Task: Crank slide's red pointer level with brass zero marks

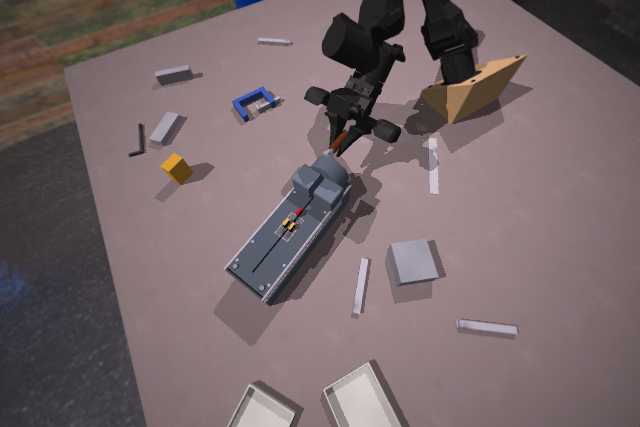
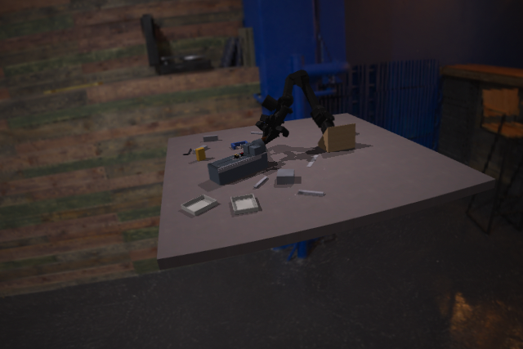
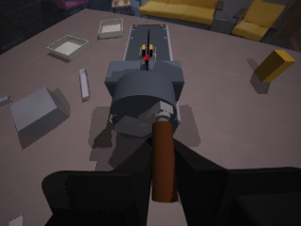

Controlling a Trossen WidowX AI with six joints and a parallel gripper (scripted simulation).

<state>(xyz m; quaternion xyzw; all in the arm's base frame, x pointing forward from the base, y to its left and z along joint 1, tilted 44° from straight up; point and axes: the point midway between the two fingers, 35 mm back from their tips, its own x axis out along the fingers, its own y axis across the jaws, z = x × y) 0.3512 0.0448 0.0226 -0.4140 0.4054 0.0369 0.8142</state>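
The grey-blue machine [image 1: 273,251] [image 2: 239,169] [image 3: 160,40] stands on the table, with a rounded housing [image 1: 330,168] [image 3: 143,91] at its crank end. The red pointer [image 1: 299,211] [image 3: 147,57] sits in the slot on the housing side of the two brass marks [image 1: 288,224] [image 3: 147,49], a short gap off level with them. My gripper [image 1: 338,145] [image 3: 160,140] is shut on the brown crank handle [image 1: 339,140] [image 3: 163,176]. In the wrist view the handle is right of the housing's middle, and the crank arm behind it is partly hidden.
A grey block [image 1: 413,262] [image 3: 39,112] and white strips [image 1: 360,286] [image 1: 433,166] lie beside the machine. A yellow block [image 1: 176,169] [image 3: 275,66] and a blue bracket [image 1: 251,96] are on the other side. Two trays stand beyond its far end. A wooden wedge [image 1: 475,91] [image 2: 341,138] is at the arm's base.
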